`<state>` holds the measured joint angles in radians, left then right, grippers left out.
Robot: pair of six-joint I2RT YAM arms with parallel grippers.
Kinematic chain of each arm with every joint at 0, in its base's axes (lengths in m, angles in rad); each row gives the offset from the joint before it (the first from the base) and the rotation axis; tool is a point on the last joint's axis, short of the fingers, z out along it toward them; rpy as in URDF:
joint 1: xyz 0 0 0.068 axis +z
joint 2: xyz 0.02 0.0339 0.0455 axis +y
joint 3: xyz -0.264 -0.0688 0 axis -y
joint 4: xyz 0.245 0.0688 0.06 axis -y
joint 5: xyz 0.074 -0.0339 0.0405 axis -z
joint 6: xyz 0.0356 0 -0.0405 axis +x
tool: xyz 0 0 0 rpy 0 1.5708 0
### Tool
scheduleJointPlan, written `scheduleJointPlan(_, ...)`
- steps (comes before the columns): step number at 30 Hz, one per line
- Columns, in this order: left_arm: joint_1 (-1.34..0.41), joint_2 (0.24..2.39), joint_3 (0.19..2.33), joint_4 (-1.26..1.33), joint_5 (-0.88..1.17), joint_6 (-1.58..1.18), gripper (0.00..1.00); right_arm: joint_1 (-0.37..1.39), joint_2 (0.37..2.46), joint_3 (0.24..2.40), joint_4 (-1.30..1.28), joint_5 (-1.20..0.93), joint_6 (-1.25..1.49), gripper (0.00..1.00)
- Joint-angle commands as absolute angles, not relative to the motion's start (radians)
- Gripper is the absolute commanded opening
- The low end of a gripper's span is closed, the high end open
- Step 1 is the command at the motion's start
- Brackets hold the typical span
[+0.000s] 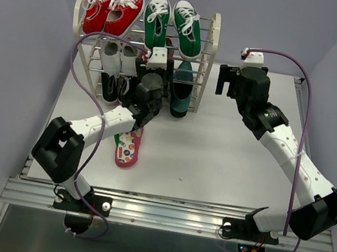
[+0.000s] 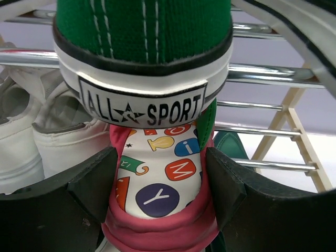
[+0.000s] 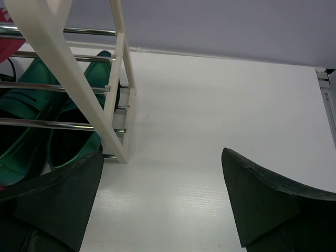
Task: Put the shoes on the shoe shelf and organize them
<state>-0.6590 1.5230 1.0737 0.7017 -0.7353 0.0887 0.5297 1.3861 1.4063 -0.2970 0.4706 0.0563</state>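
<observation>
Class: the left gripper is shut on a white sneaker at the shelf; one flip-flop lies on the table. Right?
No: the left gripper is shut on a pink-edged flip-flop instead; the left wrist view shows it. The rest stands.

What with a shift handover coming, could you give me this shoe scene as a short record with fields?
Top tier of shoe shelf: red sneakers, green sneakers
Below top, left side: white sneakers
Lower, right end: dark green loafers
Left gripper: shut on a flip-flop, just under a green sneaker's heel
Right gripper: open, empty, over table right of shelf
On table: second flip-flop, before shelf, partly under left arm
</observation>
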Motion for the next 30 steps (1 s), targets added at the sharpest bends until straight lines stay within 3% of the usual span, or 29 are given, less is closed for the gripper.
scheduleJointPlan(1,-0.629,1.557,1.081,0.887,-0.785,0.143,0.00,0.523,1.370,1.402,-0.235,0.477,0.037,1.00)
scheduleJointPlan(13,-0.627,1.578,1.019,0.900,-0.790,0.101,0.00,0.523,1.373,1.401,-0.236,0.488,0.026,1.00)
scheduleJointPlan(16,-0.627,1.585,1.008,0.897,-0.784,0.089,0.26,0.523,1.373,1.399,-0.236,0.485,0.026,1.00)
scheduleJointPlan(17,-0.627,1.588,1.008,0.897,-0.788,0.084,0.50,0.523,1.373,1.397,-0.236,0.483,0.026,1.00)
scheduleJointPlan(25,-0.629,1.589,1.019,0.844,-0.785,0.052,0.68,0.523,1.347,1.370,-0.238,0.466,0.046,1.00)
scheduleJointPlan(26,-0.627,1.583,1.017,0.839,-0.784,0.043,0.77,0.523,1.333,1.361,-0.238,0.463,0.052,1.00)
scheduleJointPlan(30,-0.629,1.563,1.012,0.808,-0.790,0.023,0.89,0.523,1.299,1.336,-0.238,0.450,0.072,1.00)
